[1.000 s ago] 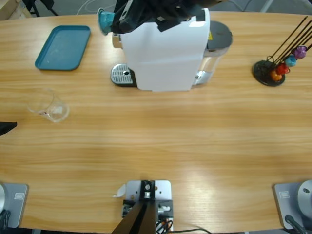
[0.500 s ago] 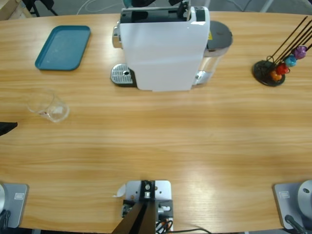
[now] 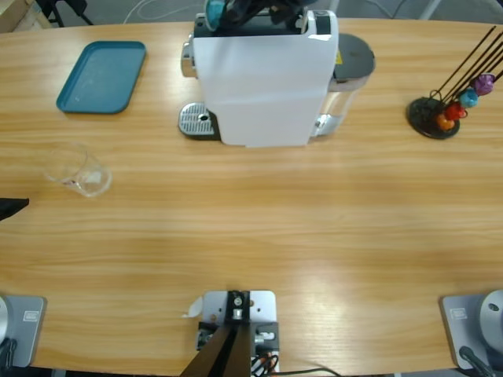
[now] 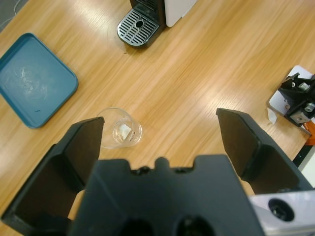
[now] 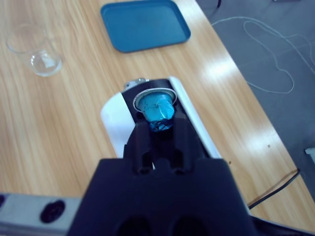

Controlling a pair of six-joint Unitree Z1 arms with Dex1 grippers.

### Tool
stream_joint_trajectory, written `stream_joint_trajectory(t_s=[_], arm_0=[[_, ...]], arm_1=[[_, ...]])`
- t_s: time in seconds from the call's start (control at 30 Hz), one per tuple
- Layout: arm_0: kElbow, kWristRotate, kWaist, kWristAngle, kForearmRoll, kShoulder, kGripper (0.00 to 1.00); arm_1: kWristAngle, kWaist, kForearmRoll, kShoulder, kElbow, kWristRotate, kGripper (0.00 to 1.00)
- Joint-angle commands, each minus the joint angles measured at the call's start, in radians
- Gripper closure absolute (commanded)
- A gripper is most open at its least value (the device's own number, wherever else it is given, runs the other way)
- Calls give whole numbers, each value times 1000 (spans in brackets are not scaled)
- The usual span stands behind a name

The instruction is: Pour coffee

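Note:
The white coffee machine (image 3: 263, 78) stands at the table's far middle, its drip grate (image 3: 198, 121) bare. My right gripper (image 3: 253, 8) hovers over the machine's top (image 5: 147, 105), shut on a teal capsule (image 5: 156, 112), also seen as a teal capsule (image 3: 214, 9) in the high view. A clear glass (image 3: 76, 169) stands upright at the left. My left gripper (image 4: 160, 120) hangs open high above the glass (image 4: 120, 130), only its tip (image 3: 12, 206) showing in the high view. No amber coffee shows anywhere.
A blue tray (image 3: 100, 76) lies at the far left, beyond the glass. A black capsule stand (image 3: 436, 114) with several coloured capsules sits at the far right. A grey water tank (image 3: 351, 59) is on the machine's right side.
The right gripper with the teal capsule pulled back from over the machine's left top toward the far edge, almost leaving the view, then came slightly back. The left arm has not moved.

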Motion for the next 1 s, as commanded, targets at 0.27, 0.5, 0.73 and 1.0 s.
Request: stream_joint_trajectory(t_s=[0.27,0.5,0.73,1.0], arm_0=[[36,7,9,34,-8,-4,0],[39,7,9,43,-9,-12,0],[35,-3,9,75,-29,22,2],[12,-50,9,103,-32,21,0]], arm_1=[[-62,11,25,17,0,-8,8],[-37,26,8,-35,-16,8,98],[-41,160,29,-142,42,187,1000],[-393,262,-103,-443,503,640,1000]])
